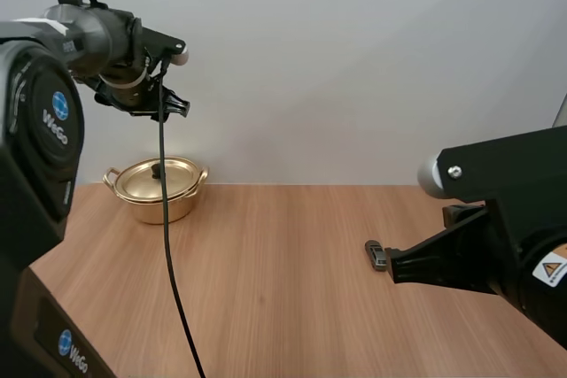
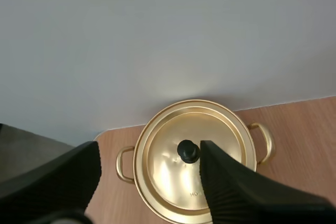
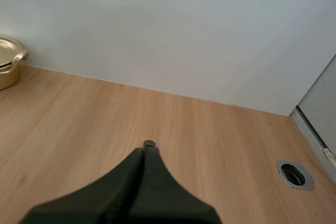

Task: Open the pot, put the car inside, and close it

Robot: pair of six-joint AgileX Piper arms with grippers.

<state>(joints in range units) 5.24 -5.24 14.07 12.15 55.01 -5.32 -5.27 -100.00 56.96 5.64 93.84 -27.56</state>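
A gold pot [image 1: 159, 188] with its lid [image 2: 194, 156] on stands at the table's far left, near the wall. My left gripper [image 1: 173, 105] hangs well above it, open, and the lid's black knob [image 2: 188, 150] lies far below between the spread fingers [image 2: 226, 187]. A small dark grey car [image 1: 376, 255] lies on the wood at the right. My right gripper [image 1: 391, 265] hangs above the table, fingers together as one dark wedge [image 3: 145, 153]. The car [image 3: 149, 144] looks close to the tips. Whether the tips touch it I cannot tell.
The wooden table [image 1: 283, 289] runs up to a pale wall. A round metal cable hole [image 3: 295, 174] sits in the table near its right edge, beside a grey partition [image 3: 320, 103]. Bare wood lies between pot and car.
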